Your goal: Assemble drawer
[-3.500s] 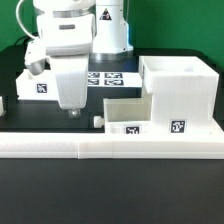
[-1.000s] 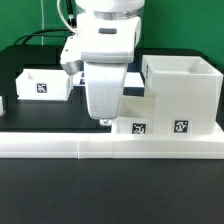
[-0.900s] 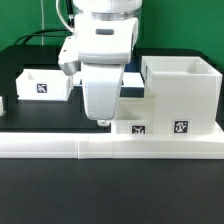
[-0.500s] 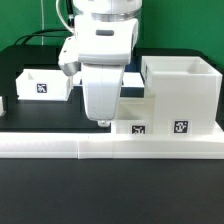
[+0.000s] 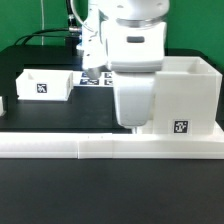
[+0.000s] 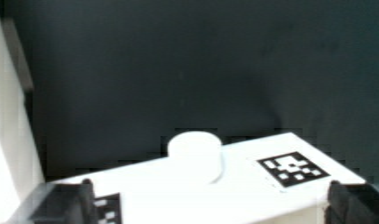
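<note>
Wrist view shows you the claw (image 6: 221,205) spread wide astride a knobbed tray (image 6: 168,185), though it does not grip, low beside the housing (image 5: 188,90), while the other tray (image 5: 45,85) sits well apart on the counter (image 5: 90,102), so reckon only that tray is yet to start going in.

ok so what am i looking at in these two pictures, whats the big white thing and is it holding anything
The big white thing is a robot arm ending in a two-finger gripper. The wide picture comes from a camera standing off the arm; the other from a camera on its wrist, looking down past the fingers. On the black table lie drawer parts: a boxy housing, a small tray and, under the gripper, a knobbed tray. A low white rail runs along the front. The fingers do not pinch that tray.
</note>
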`<state>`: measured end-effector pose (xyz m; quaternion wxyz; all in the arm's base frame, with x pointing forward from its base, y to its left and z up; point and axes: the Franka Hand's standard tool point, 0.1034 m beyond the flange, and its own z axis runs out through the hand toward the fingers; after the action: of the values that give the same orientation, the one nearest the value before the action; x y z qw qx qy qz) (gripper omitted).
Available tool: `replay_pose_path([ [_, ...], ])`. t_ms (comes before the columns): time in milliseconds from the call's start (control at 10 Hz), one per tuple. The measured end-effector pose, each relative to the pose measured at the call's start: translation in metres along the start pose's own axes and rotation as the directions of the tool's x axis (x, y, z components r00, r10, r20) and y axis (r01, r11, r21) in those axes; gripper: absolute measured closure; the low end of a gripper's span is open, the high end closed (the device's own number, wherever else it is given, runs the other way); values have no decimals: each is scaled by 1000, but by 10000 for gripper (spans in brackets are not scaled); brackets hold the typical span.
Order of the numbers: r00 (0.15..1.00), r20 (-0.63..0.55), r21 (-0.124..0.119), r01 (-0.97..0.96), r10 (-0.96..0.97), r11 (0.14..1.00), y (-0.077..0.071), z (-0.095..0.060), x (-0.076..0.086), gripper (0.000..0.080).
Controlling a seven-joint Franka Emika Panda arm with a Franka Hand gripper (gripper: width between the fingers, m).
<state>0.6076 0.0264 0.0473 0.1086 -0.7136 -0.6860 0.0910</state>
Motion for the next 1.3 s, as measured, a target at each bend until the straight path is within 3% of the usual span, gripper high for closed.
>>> replay_pose_path([
  [100, 1000, 1, 4, 6, -6, 1000, -1, -3, 4, 150],
  [400, 1000, 12, 1, 19, -19, 1000, -1, -6, -27, 150],
  [500, 1000, 13, -6, 15, -15, 1000, -2, -7, -31, 150],
  [700, 1000, 14, -60, 8, -8, 998, -13, -7, -44, 150],
  [1000, 1000, 14, -142, 16, -14, 990, -34, -22, -64, 150],
  [1100, 1000, 14, -162, 10, -8, 987, -41, -25, -69, 150],
  [1300, 1000, 15, -177, 1, 1, 984, -54, -25, -71, 150],
])
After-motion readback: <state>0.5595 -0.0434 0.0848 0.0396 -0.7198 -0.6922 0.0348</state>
